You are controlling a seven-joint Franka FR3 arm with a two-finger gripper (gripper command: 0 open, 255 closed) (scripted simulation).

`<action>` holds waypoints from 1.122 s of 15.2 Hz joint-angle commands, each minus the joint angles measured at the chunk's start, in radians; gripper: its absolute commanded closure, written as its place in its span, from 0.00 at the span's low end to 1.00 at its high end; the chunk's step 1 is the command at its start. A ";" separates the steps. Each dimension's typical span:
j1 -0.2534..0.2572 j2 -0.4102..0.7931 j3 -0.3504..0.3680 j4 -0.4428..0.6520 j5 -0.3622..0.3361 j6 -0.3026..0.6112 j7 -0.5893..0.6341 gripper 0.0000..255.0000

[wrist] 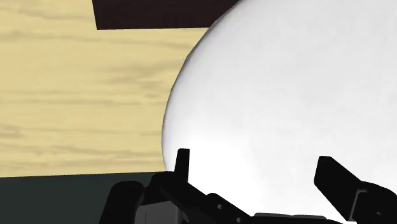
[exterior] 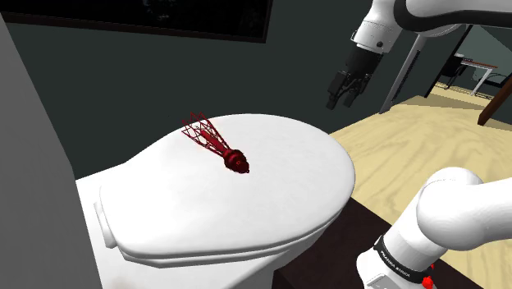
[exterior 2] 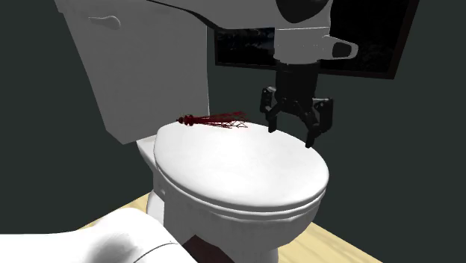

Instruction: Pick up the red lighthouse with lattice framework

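Note:
The red lighthouse is a small lattice tower lying on its side on the white toilet lid, near the tank side. The second exterior view shows the lighthouse flat at the lid's back edge. My black gripper hangs in the air above and to the shoulder view's right of the lid, well apart from the lighthouse. In the second exterior view the gripper hovers over the lid, just right of the lighthouse. Its fingers stand apart with nothing between them, over the lid's rim.
The white toilet tank rises behind the lid. Dark walls and a framed dark picture stand behind. Light wooden floor lies beside the toilet. The arm's white base link is at the shoulder view's lower right.

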 commanded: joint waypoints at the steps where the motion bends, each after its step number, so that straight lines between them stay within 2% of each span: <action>1: 0.000 0.000 0.000 0.000 0.000 0.000 0.000 0.00; 9: 0.065 0.163 0.149 0.088 0.108 0.029 0.172 0.00; 17: 0.112 0.377 0.283 0.244 0.174 0.055 0.338 0.00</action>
